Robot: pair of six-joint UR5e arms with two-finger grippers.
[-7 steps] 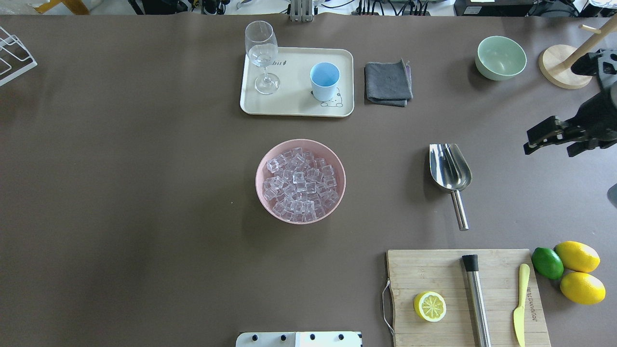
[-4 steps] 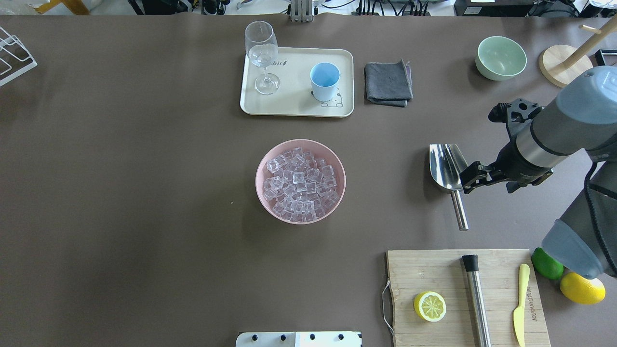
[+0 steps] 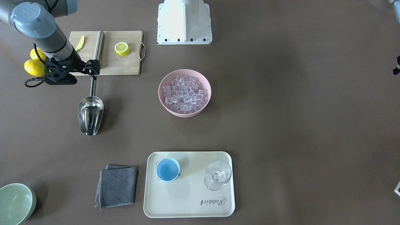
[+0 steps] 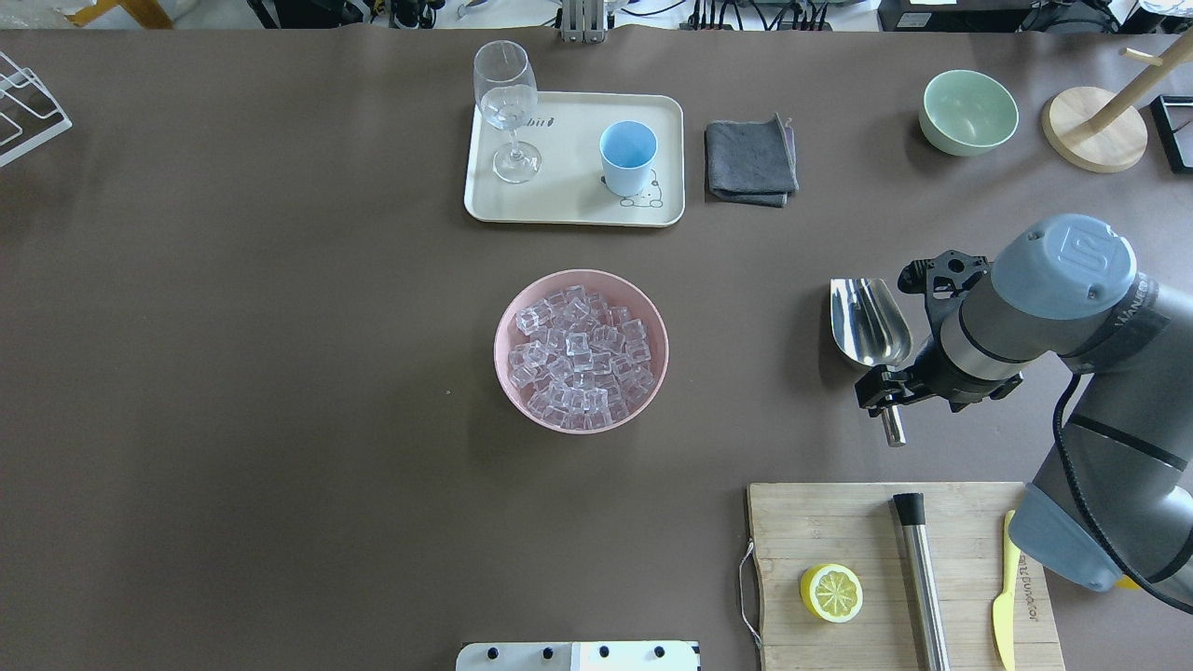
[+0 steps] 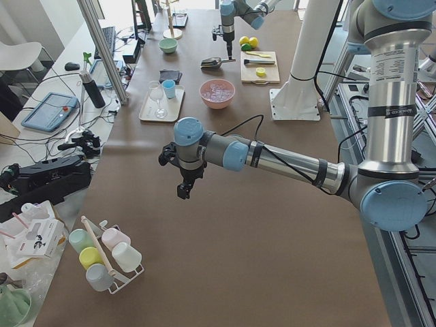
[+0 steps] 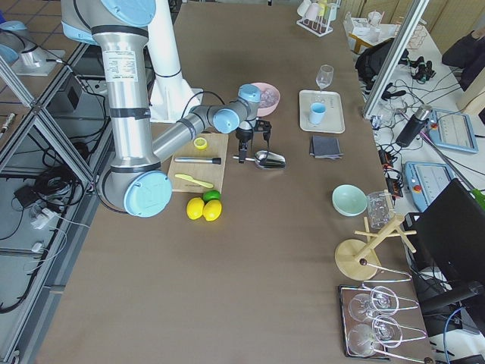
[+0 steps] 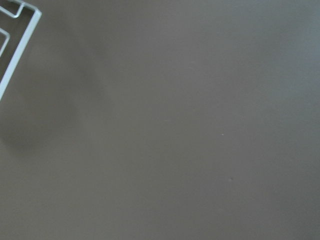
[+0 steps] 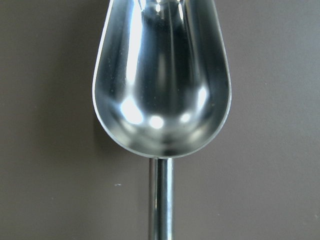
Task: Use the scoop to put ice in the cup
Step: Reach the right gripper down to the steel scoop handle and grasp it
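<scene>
Fingers (image 4: 869, 388) of right gripper (image 4: 887, 391) look spread, hovering over thin handle of shiny steel trough-shaped scoop (image 4: 869, 321) on table. Pickup stage; nxt: drop, clamp handle. Clear ice cubes (image 4: 578, 354) wait in pink bowl (image 4: 500, 347), small light-blue cup (image 4: 627, 154) on cream tray (image 4: 569, 200).

Seen from overhead with the far edge as twelve, the brown desk (image 4: 280, 373) has a pink bowl (image 4: 499, 350) near its centre. At the bowl's twelve o'clock lies a cream tray (image 4: 569, 200), with a clear wine glass (image 4: 506, 102) upright at the tray's nine o'clock end. A folded grey cloth (image 4: 750, 160) lies just beside the tray at three o'clock. Toward two o'clock sit a pale green bowl (image 4: 969, 112) and a wooden stand (image 4: 1092, 140). At five o'clock a wooden cutting board (image 4: 960, 559) carries a lemon half (image 4: 831, 592), a steel cylinder (image 4: 921, 578) and a yellow knife (image 4: 1005, 596). Two lemons (image 6: 195, 208) and a lime (image 6: 212, 196) lie at its three o'clock side. A white wire rack (image 4: 28, 116) sits at ten o'clock.
</scene>
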